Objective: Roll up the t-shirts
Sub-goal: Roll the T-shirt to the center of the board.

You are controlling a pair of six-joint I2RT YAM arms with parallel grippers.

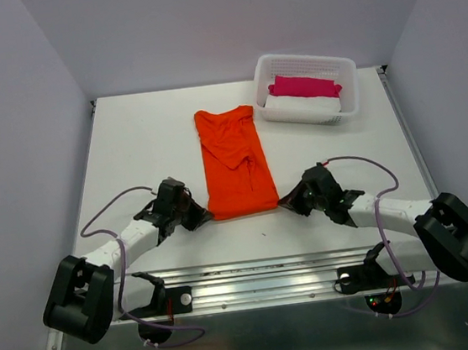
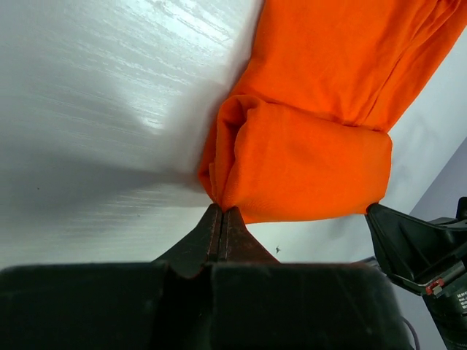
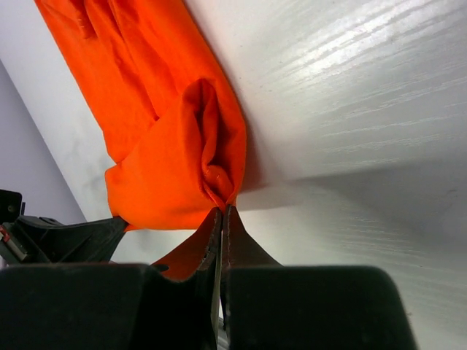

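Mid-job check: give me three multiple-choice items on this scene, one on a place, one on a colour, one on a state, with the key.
1. Where does the white basket stand?
A) far right of the table
B) near left corner
C) between the arm bases

2. What colour is the top cloth in it?
A) blue
B) magenta-pink
C) green

3. How do the left end effector and right end effector stand to the orange t-shirt?
A) both open above it
B) both parked away from it
C) both shut on its near corners

Key: A, the top view shows it there; B, a pink bundle lies uppermost; C, each wrist view shows closed jaws pinching fabric.
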